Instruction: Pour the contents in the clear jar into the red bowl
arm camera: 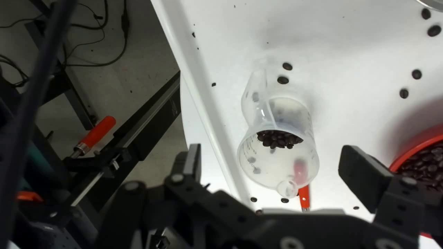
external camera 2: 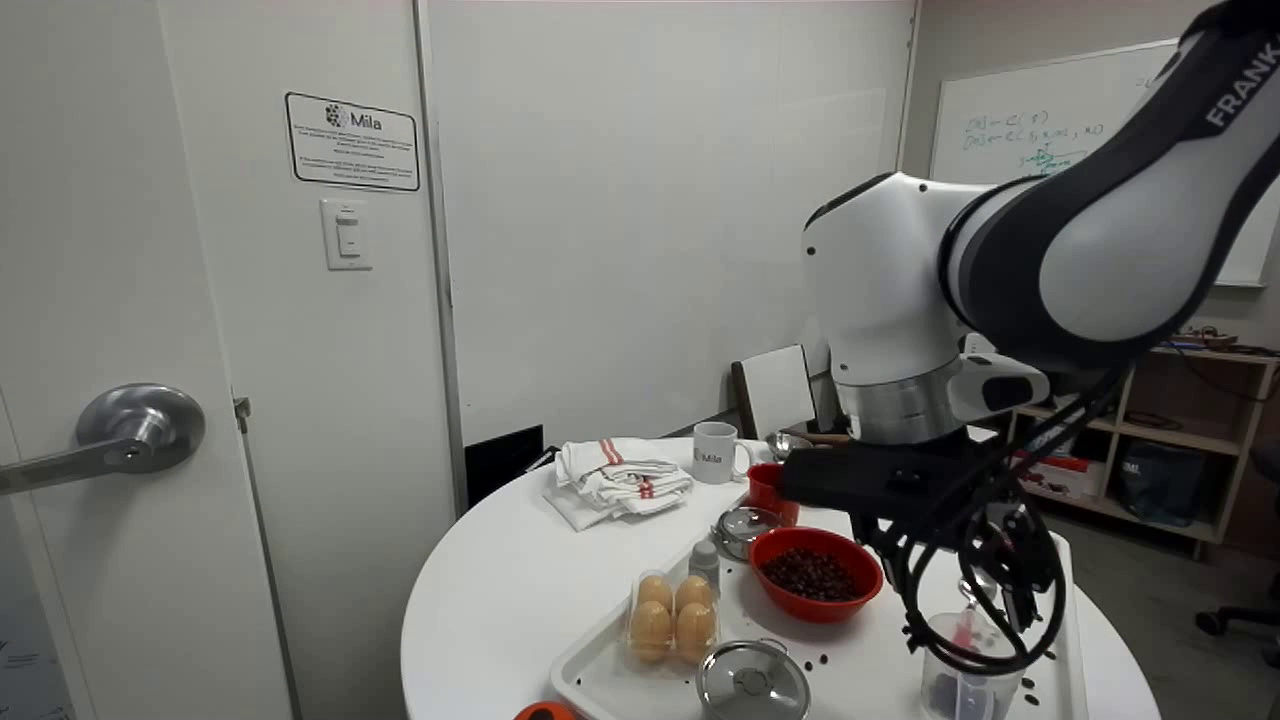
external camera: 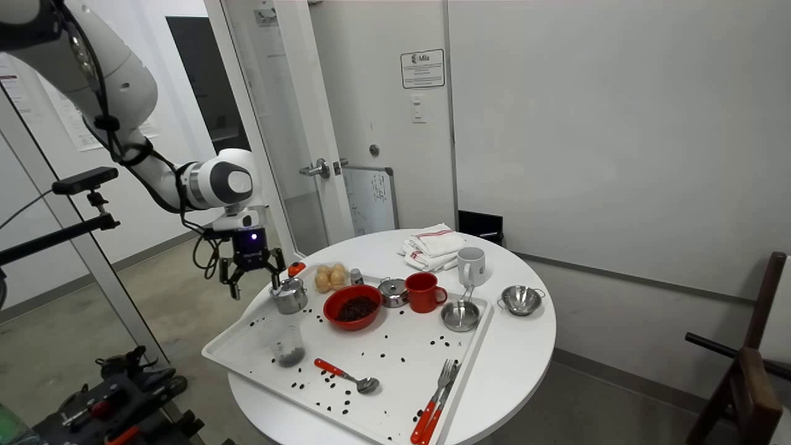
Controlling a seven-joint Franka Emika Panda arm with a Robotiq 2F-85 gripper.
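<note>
Wrist view: gripper [arm camera: 271, 157] softly blurred; tray [arm camera: 346, 103] beyond it bright, with soft shadow past one finger [arm camera: 360, 176]; floor [arm camera: 145, 81] alongside dim.

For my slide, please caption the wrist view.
Open claw framing a clear jar of dark beans, red bowl at right.

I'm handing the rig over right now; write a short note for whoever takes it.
Gripper: open, raised, holding nothing.
Clear jar: upright on the tray, dark beans in the bottom.
Red bowl: also on the tray, with beans in it; whether any came from the jar, I can't tell.
Done: no grip on the jar yet, and it isn't emptied.
Left: grip the jar, lift it and tip its beans into the bowl.
</note>
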